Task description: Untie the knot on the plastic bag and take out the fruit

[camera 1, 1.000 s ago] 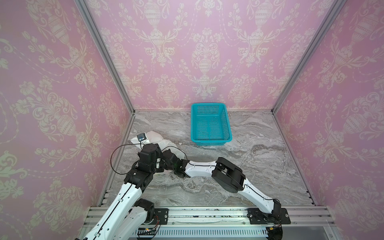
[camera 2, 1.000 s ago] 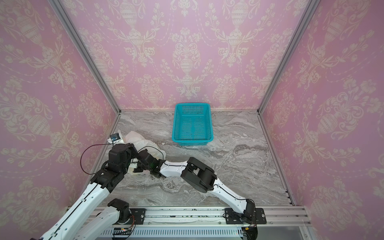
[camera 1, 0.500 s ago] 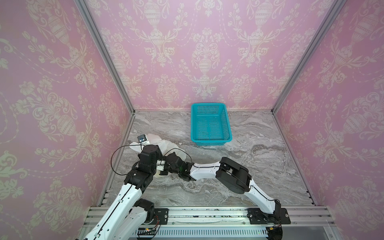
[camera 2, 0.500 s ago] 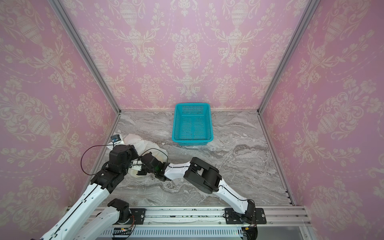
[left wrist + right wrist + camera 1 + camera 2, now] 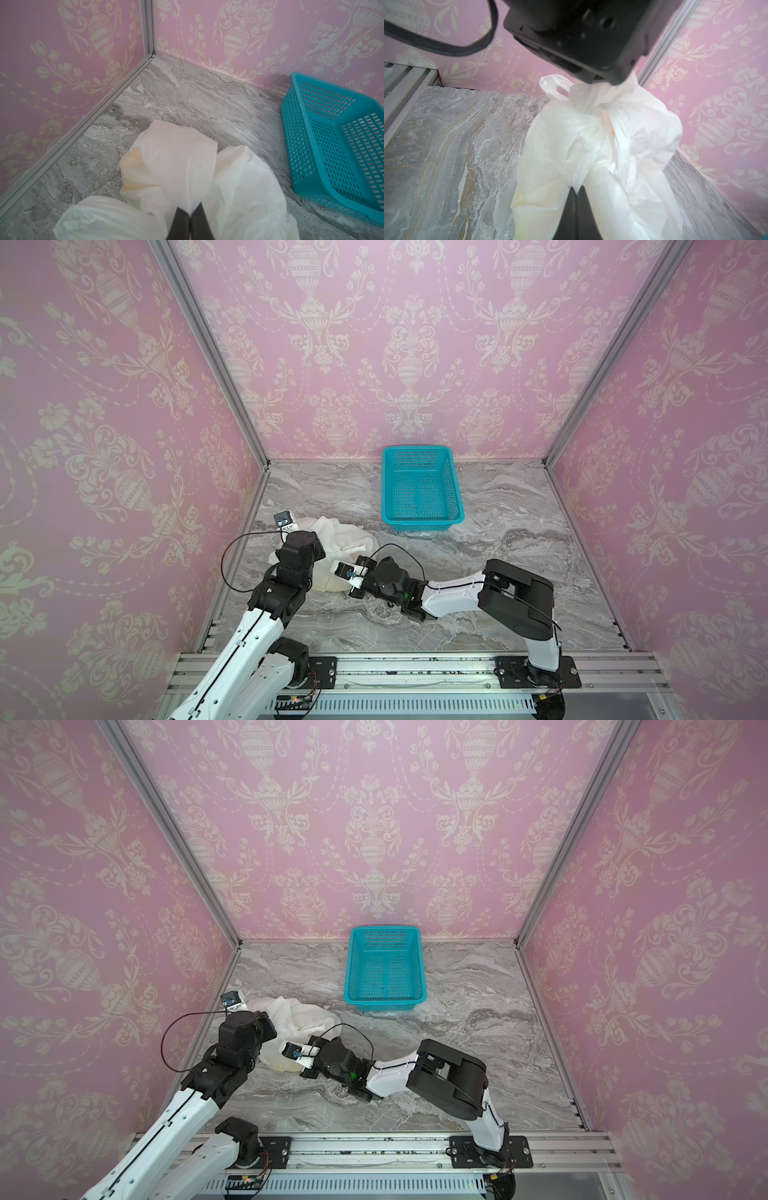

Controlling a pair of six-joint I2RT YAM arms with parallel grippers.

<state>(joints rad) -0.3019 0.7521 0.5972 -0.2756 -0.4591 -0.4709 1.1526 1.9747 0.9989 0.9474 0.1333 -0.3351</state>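
Marble tabletop [image 5: 498, 556], pink walls [image 5: 415, 344]; left and right jaws clamped on plastic bag [image 5: 347, 536].

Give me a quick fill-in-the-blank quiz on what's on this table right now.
1. The plastic bag lies nearest the ____ wall.
2. The teal basket is ____.
3. The left hand and the right hand both pinch the ____.
Missing words: left; empty; plastic bag.
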